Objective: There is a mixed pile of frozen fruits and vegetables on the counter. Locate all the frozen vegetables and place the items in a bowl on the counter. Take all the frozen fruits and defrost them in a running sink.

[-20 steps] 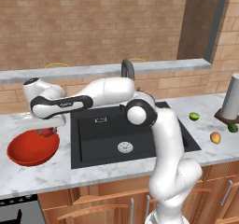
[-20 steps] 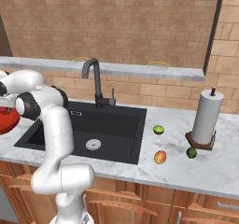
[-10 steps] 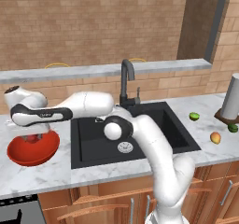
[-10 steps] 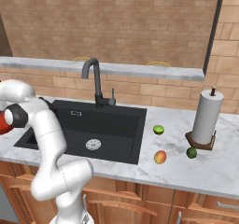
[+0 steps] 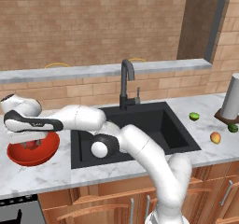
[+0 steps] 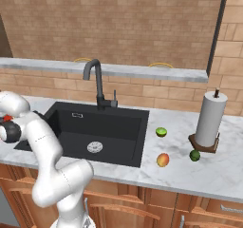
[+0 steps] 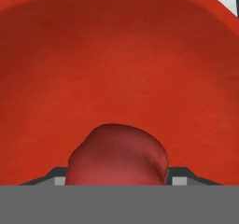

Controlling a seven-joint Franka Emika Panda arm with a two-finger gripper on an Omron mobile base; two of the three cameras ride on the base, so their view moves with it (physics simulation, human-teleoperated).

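The glossy red bowl (image 5: 14, 154) stands on the white marble counter (image 5: 56, 171), left of the sink (image 5: 154, 125). My gripper (image 5: 31, 141) hangs low over the bowl, shut on the dull red vegetable (image 5: 31, 145). In the hand view that red piece (image 7: 119, 155) sits between my fingertips (image 7: 58, 181), with the bowl's inside (image 7: 121, 64) close behind it. Right of the sink lie the lime-green fruit (image 5: 194, 116), the orange-yellow fruit (image 5: 215, 137) and the dark green vegetable (image 5: 232, 128). In the right base view these are the lime-green fruit (image 6: 161, 132), the orange-yellow fruit (image 6: 163, 159) and the dark green vegetable (image 6: 194, 155).
A dark gooseneck faucet (image 5: 126, 83) rises behind the black sink (image 6: 95, 127). A paper towel roll (image 6: 210, 120) on a wooden stand is at the counter's right end. A grey ledge (image 5: 93, 71) runs along the brick wall.
My arm has swung further left across the sink, and the hand has come down over the red bowl with the red piece still in its grip.
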